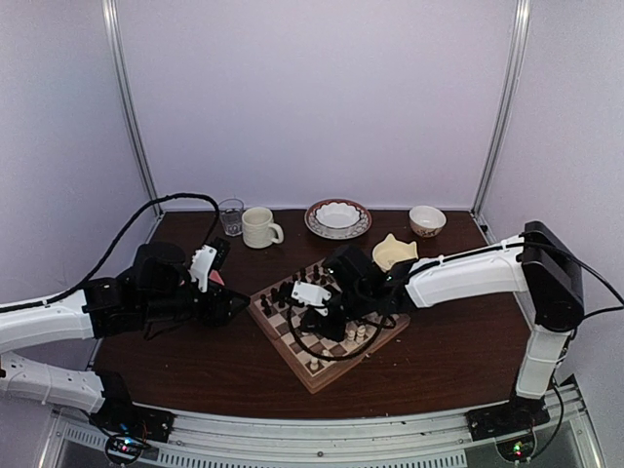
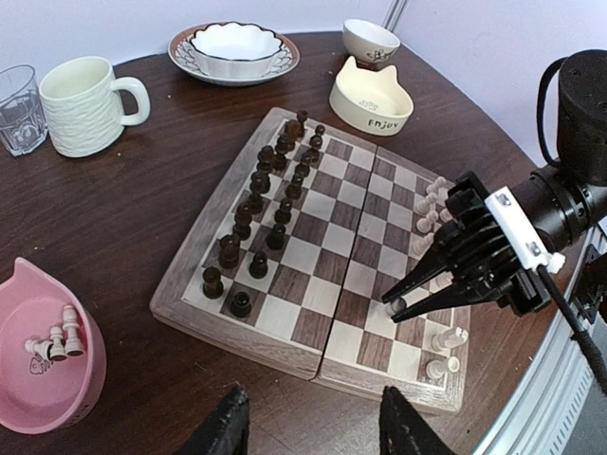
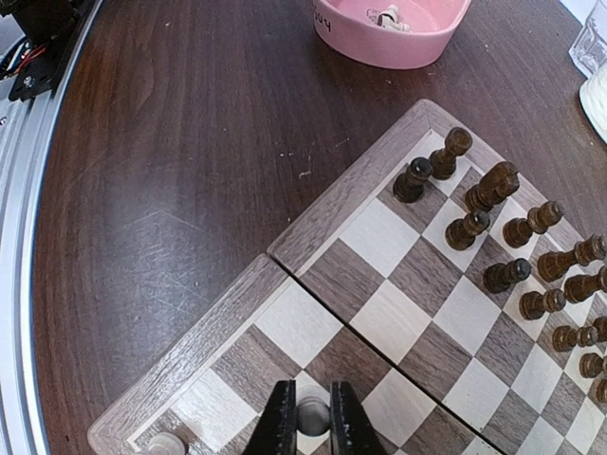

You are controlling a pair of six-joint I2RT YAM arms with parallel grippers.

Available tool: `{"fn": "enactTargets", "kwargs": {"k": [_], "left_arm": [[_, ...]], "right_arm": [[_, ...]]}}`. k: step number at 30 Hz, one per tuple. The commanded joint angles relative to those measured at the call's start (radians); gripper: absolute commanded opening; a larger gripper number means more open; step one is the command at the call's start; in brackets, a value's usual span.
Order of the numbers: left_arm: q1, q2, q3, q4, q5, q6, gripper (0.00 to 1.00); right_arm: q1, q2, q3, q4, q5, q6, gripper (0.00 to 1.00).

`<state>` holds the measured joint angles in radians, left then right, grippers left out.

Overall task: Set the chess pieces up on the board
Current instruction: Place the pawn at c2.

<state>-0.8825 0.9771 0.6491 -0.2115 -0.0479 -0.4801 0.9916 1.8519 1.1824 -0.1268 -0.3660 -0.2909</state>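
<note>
The board (image 2: 313, 256) lies mid-table, with dark pieces (image 2: 275, 199) lined along its far-left side and cream-white chess pieces (image 2: 432, 204) along its right side. My right gripper (image 3: 311, 413) is shut on a white pawn (image 3: 313, 417), low over a light square near the board's corner; the left wrist view shows the same grip on the pawn (image 2: 396, 306). Another white piece (image 3: 166, 444) stands in the corner beside it. My left gripper (image 2: 311, 406) hangs open and empty over the tabletop, just off the board's left corner. A pink bowl (image 2: 47, 379) holds a few white pieces (image 2: 59, 341).
At the back stand a glass (image 1: 231, 215), a cream mug (image 1: 259, 227), a plate carrying a white bowl (image 1: 337, 217) and a small bowl (image 1: 427, 220). A cream cat-shaped bowl (image 1: 394, 252) sits just behind the board. The right arm's cable loops over the board (image 1: 312, 375).
</note>
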Motion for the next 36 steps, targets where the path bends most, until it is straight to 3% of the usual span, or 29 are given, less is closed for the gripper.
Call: {"fn": "enactTargets", "kwargs": {"k": [1,14,36], "left_arm": [[0.005,-0.005,0.033,0.006,-0.015,0.012,0.48],[0.005,-0.026,0.028,-0.007,-0.027,0.01,0.48],[0.005,-0.021,0.032,-0.014,-0.029,0.009,0.48]], "right_arm": [[-0.003,-0.045,-0.036,-0.023,0.0,-0.018,0.1],[-0.004,-0.133,-0.15,-0.021,0.053,-0.021,0.1],[-0.004,-0.121,-0.127,-0.082,0.111,-0.039,0.12]]}}
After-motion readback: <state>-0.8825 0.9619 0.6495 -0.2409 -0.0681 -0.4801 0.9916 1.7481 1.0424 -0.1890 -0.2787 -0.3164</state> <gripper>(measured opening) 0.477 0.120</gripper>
